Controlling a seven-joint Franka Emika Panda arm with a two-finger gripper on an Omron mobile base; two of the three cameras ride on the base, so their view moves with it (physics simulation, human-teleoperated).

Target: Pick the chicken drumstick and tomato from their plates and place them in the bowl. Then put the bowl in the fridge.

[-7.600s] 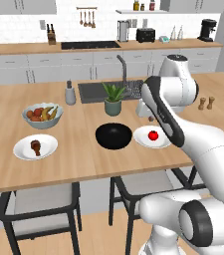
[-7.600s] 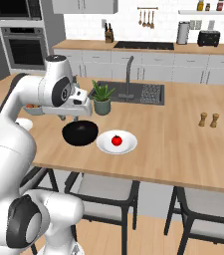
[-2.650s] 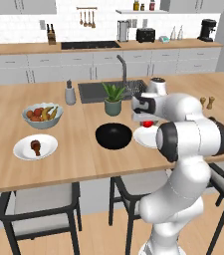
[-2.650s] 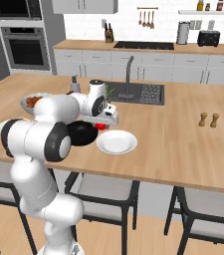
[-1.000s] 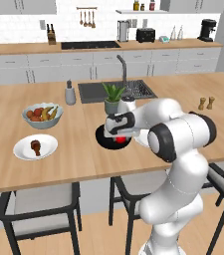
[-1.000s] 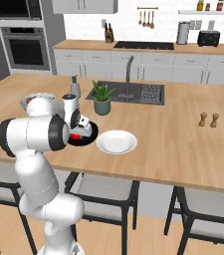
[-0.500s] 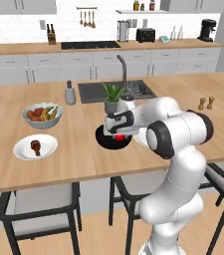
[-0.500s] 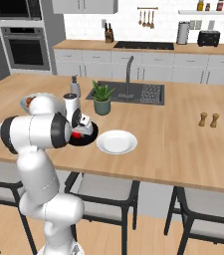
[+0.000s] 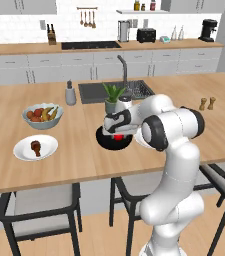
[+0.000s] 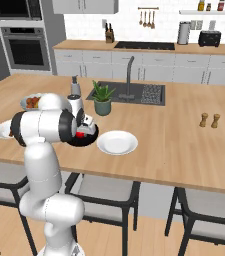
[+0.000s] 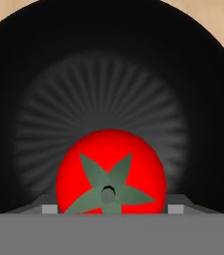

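My gripper (image 9: 118,135) is shut on the red tomato (image 9: 118,137) and holds it low inside the glossy black bowl (image 9: 104,143) in the middle of the island. Looking along the hand, the tomato (image 11: 111,172) sits stem-up between my fingertips (image 11: 49,209), with the bowl's dark floor (image 11: 108,74) just beneath. The tomato's white plate (image 10: 117,142) lies bare to the right of the bowl (image 10: 88,141). The reddish-brown chicken drumstick (image 9: 35,146) rests on the other white plate (image 9: 24,152) at the left. The fridge is out of view.
A grey-blue fruit bowl (image 9: 43,115) stands behind the drumstick plate. A potted plant (image 9: 113,97) and a soap bottle (image 9: 70,94) stand by the sink (image 9: 115,89). Salt and pepper shakers (image 9: 206,103) are at the far right. Stools stand under the island's front edge.
The gripper has shifted a little inside the black bowl, with the tomato still in it. Nothing else has moved.
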